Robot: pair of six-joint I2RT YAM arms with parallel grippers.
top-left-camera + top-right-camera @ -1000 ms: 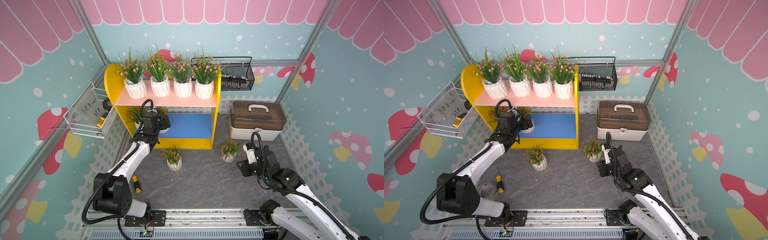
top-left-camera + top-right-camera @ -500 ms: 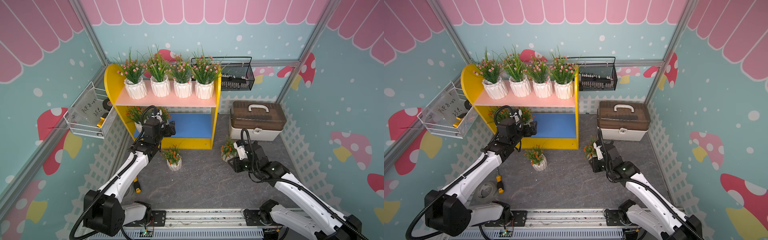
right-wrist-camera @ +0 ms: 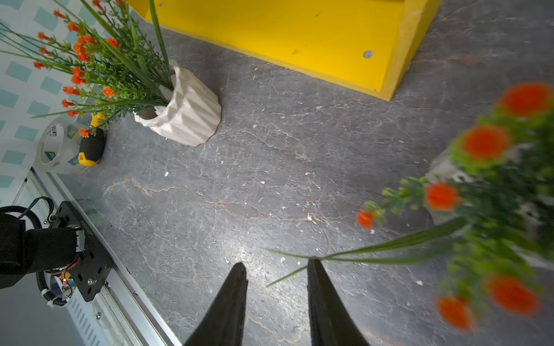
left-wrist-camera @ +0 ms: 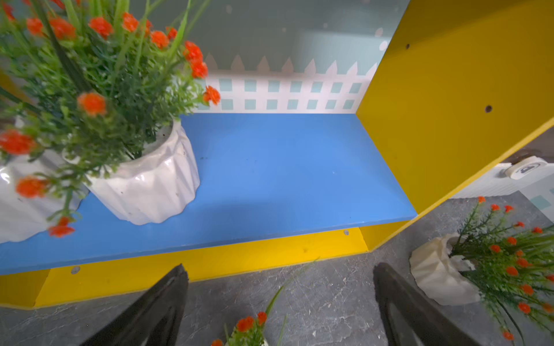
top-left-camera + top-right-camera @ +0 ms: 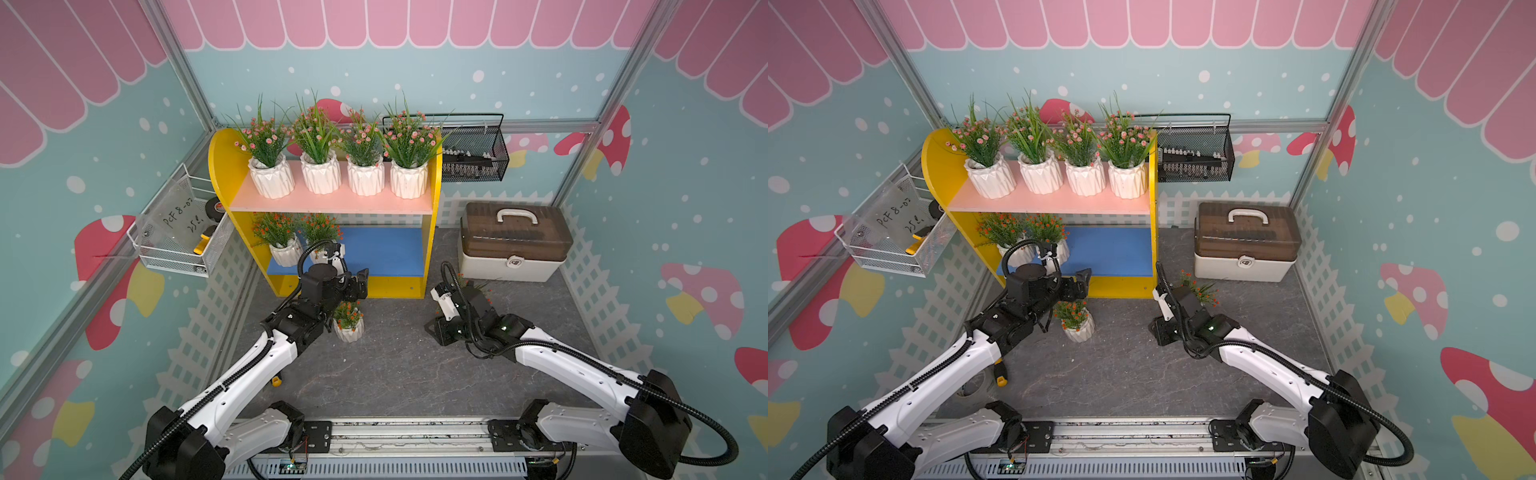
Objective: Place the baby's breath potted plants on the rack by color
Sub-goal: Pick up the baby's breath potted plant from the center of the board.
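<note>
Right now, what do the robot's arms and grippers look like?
The left arm and right arm are white shells with black joints and black ribbed cable hoses. The left gripper and right gripper have tapering black fingers. A green light glows near the right wrist.

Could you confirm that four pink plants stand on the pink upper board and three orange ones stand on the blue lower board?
Not quite: only two orange plants stand on the blue lower board, not three, as both top views show. The four pink plants do stand on the pink upper board.
</note>
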